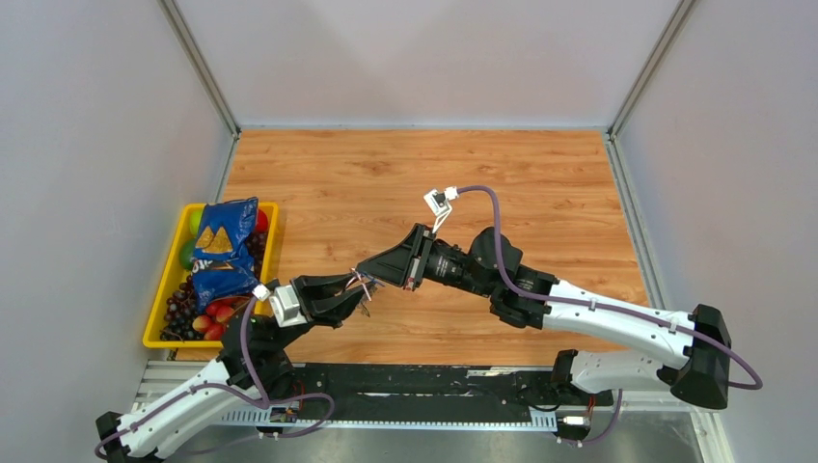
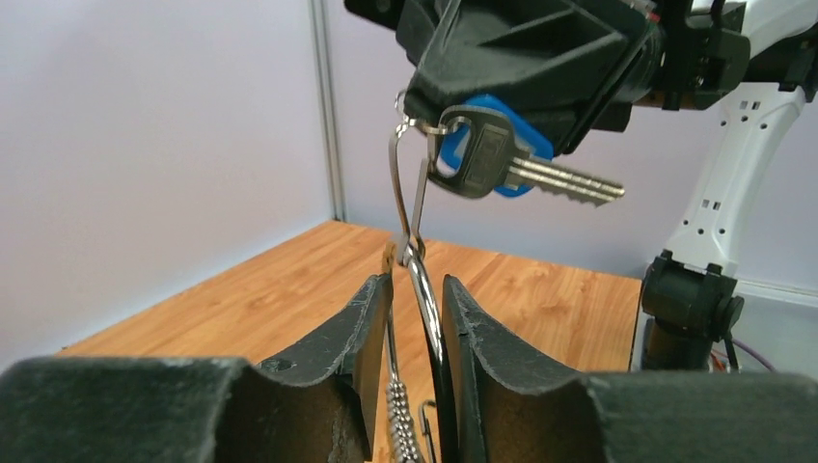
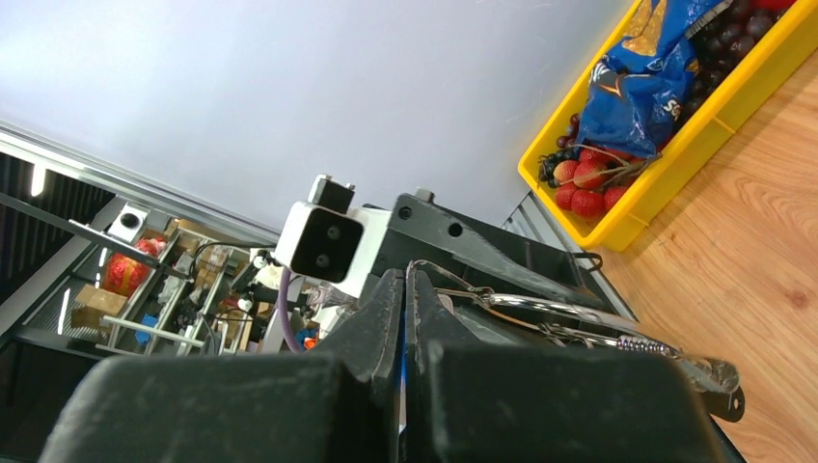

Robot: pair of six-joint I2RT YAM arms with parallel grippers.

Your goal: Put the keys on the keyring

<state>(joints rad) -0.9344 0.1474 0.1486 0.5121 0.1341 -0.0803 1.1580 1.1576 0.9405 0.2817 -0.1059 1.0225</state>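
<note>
Left gripper [image 2: 417, 287] with its fingers apart around the keyring [image 2: 431, 316]; right gripper [image 3: 405, 289] pinching the keys [image 2: 487, 159].

Seen from the left wrist, the ring wire passes between the two parted fingers, close to one of them, and a bead chain [image 2: 397, 420] hangs lower. Just beyond, the black-headed key and the blue-headed one behind it sit at the wire's far end, under the right gripper. Its own wrist view hides the keys except for a blue sliver, but shows its fingers pressed together. From above, all of this is only a small glint over the near middle of the wooden table [image 1: 386, 174]. That view also shows a yellow tray [image 1: 159, 309] with a chip bag [image 1: 224, 246] and fruit at the left edge.
</note>
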